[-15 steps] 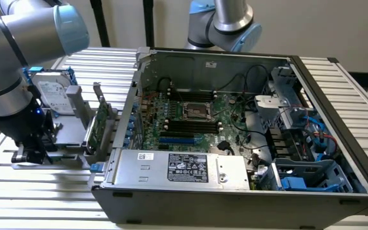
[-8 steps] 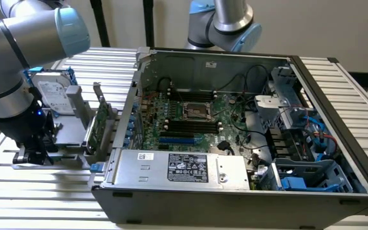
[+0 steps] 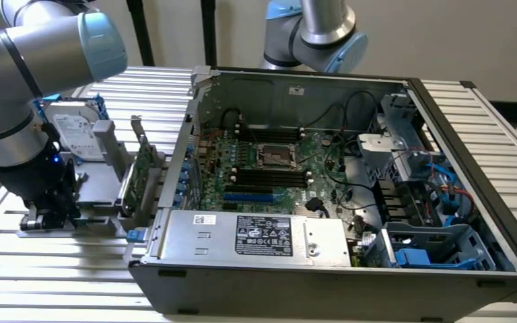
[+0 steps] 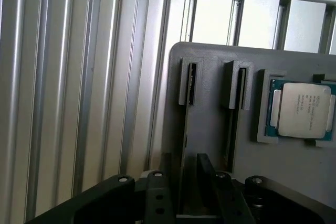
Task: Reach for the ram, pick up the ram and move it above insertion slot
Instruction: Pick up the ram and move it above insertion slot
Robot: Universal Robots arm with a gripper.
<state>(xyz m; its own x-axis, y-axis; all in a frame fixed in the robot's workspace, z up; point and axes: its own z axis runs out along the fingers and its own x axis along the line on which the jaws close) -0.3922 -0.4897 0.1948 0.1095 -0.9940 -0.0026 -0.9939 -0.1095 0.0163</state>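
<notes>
Two fingers (image 4: 203,166) of the gripper (image 4: 185,169) sit apart, straddling the ram (image 4: 185,114) upright in its grey holder (image 4: 207,124), probably not touching it.

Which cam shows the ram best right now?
Wrist view. The ram stands edge-on in a slot of the gray holder, between the gripper's open fingers. In the exterior view the arm, down at the holder, hides it.

Arm (image 3: 25,101) is folded over at the exterior view's left, gripper (image 4: 185,158) aimed straight down, fingers (image 4: 205,169) spread apart.
</notes>
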